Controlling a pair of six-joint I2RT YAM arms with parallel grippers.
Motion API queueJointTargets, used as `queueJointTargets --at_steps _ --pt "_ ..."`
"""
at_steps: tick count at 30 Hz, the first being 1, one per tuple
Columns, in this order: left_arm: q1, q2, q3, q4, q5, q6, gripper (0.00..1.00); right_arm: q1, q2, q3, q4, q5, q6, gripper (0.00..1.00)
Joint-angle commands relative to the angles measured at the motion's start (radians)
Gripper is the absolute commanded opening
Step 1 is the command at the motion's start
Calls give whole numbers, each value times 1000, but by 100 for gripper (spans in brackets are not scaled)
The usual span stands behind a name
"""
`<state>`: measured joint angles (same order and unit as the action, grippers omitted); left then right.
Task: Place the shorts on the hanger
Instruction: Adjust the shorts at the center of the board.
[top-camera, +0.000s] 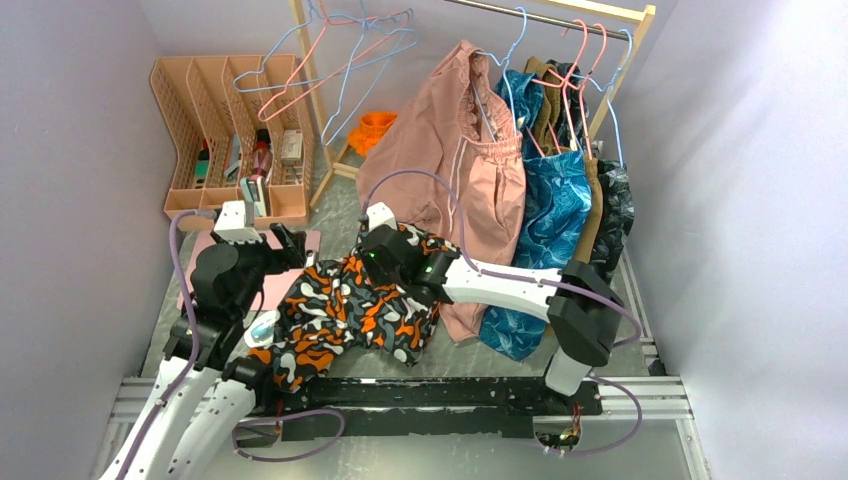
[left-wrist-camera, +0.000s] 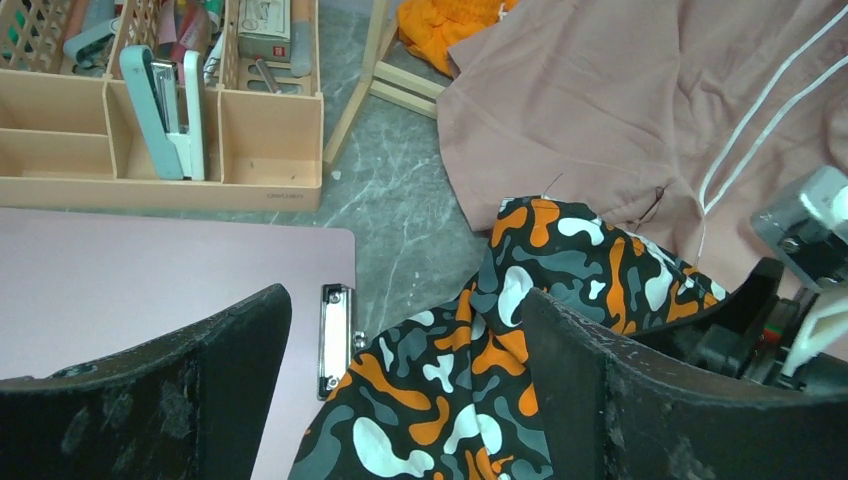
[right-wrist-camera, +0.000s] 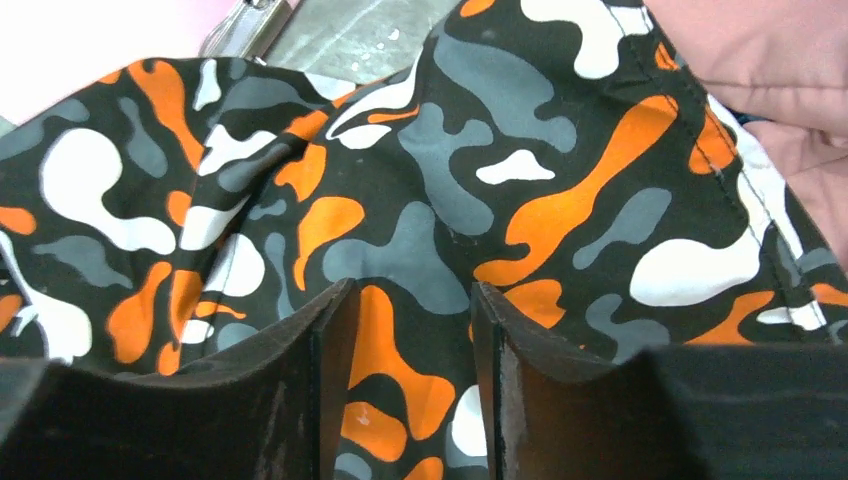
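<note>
The shorts (top-camera: 345, 315), in an orange, black, white and grey blotch print, lie crumpled on the grey table in front of the arms. My right gripper (top-camera: 372, 272) hovers above their upper part. In the right wrist view its jaws (right-wrist-camera: 412, 287) stand apart, with flat fabric of the shorts (right-wrist-camera: 400, 200) showing in the gap. My left gripper (left-wrist-camera: 405, 295) is wide open and holds nothing. It hovers over the left edge of the shorts (left-wrist-camera: 470, 370) and a clipboard's metal clip. A light-blue hanger (top-camera: 283, 47) hangs among pink ones at the back left of the rack.
A pink clipboard (left-wrist-camera: 150, 280) lies under the left gripper. A peach desk organiser (top-camera: 235, 140) stands at the back left. On the wooden rack hang a dusty-pink garment (top-camera: 465, 150) and a blue leaf-print one (top-camera: 550, 210). Orange cloth (top-camera: 375, 125) lies behind. Walls close in on both sides.
</note>
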<state>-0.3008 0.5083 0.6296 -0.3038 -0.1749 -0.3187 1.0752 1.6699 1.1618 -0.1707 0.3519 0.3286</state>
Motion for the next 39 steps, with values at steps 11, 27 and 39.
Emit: queueJointTargets --at_steps 11,27,39 --pt "11 -42 3 19 4 -1 89 2 -133 174 -20 -130 -193 11" --pt "11 -73 1 3 -11 -10 88 6 155 238 -167 0 -112 67" --pt "11 -78 3 1 -2 -10 88 1 -67 198 15 32 -173 0"
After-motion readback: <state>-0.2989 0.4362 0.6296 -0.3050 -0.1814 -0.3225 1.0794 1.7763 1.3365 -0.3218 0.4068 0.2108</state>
